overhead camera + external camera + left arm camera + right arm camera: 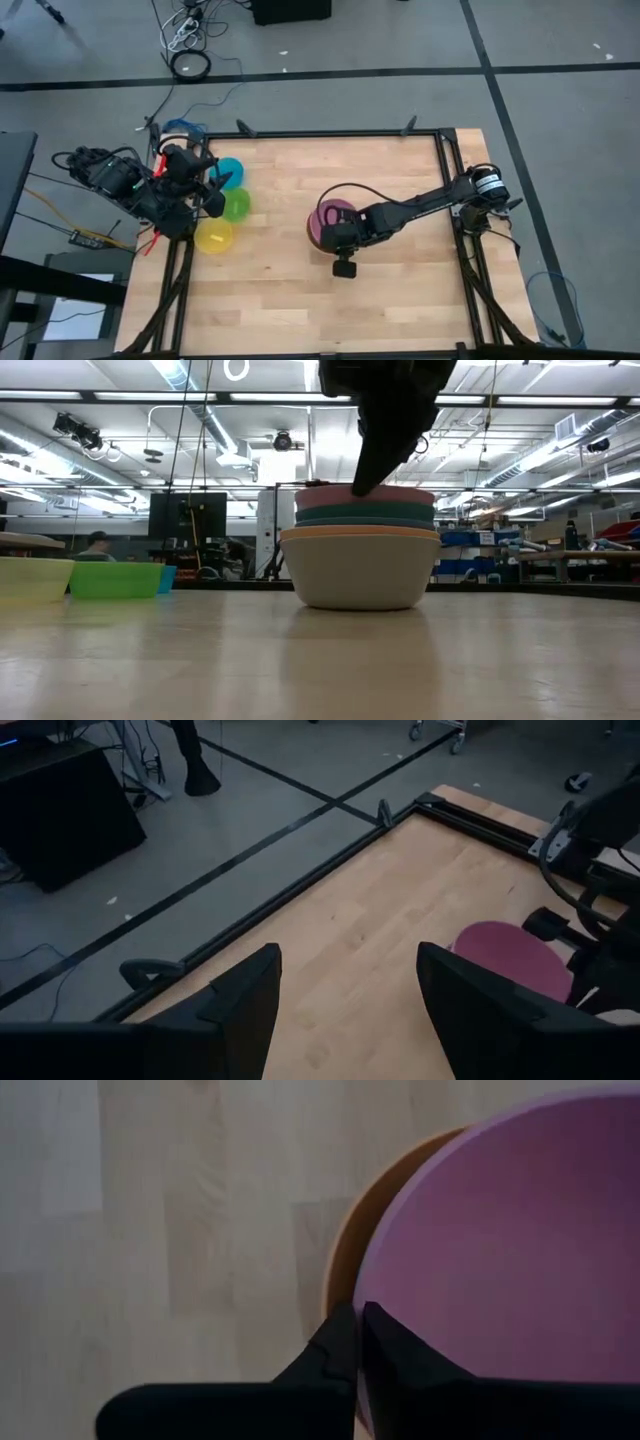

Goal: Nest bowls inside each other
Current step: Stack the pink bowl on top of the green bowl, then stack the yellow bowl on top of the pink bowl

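Observation:
A stack of nested bowls (360,565) stands mid-table: a pale grey one at the bottom, then orange and dark green rims, and a pink bowl (336,214) on top. My right gripper (357,1322) is shut, with its tips at the pink bowl's rim. At the table's left edge a cyan bowl (230,172), a lime green bowl (238,205) and a yellow bowl (214,236) sit separately on their bases. My left gripper (350,970) hangs open above them, with nothing between its fingers. My right gripper has its shut fingertips (357,486) on the pink bowl's rim (372,1295), on the side toward the table's near edge. The fingers come steeply from above, slanting down from the table's right. The pink bowl sits level in the stack, which rests on the table.
A black frame rail (340,133) borders the table's far edge and sides. Bare wood lies between the stack and the three loose bowls, and along the near half of the table. Cables (190,60) lie on the floor beyond the far edge.

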### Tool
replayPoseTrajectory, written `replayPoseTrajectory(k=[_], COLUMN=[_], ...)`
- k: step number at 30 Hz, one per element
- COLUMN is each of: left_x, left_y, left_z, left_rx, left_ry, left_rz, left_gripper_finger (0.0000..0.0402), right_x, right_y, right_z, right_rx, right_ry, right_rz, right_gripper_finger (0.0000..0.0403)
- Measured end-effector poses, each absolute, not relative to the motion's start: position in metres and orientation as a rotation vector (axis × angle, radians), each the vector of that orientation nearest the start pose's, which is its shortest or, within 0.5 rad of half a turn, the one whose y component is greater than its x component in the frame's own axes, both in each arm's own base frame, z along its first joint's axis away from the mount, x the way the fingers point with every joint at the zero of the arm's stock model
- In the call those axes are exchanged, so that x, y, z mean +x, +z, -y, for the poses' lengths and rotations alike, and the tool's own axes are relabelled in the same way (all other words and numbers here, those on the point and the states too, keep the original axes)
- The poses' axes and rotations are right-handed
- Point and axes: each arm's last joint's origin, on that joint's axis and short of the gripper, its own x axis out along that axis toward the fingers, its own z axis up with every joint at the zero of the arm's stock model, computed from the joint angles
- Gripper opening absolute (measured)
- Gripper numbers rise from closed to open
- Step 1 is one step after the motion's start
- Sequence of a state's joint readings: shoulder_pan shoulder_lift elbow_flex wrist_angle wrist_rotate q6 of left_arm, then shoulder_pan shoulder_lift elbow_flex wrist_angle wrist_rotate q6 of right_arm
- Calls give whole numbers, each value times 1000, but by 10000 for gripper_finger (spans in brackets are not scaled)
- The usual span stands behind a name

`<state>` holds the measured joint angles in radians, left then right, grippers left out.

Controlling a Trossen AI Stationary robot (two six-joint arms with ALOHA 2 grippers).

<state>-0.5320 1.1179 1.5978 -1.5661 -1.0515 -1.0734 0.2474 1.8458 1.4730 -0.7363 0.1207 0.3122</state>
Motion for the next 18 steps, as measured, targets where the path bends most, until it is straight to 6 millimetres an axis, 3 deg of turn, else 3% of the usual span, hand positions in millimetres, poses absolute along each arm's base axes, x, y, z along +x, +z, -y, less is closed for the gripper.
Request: replayPoseTrajectory(k=[4,13,18], left_x=[127,131,140], left_y=[435,432,425], left_z=[45,49,57], left_rx=[-226,-239,-257], left_ry=[776,755,702], left_rz=[-412,-454,-572], left_gripper_finger=[243,243,243], right_x=[377,385,379], right_y=[241,278,295], right_z=[-92,-93,-81], right_rx=[60,7,-161], right_ry=[-30,-30,-165], right_rz=[-1059,-961,-1000], right_gripper_finger=[18,99,114])
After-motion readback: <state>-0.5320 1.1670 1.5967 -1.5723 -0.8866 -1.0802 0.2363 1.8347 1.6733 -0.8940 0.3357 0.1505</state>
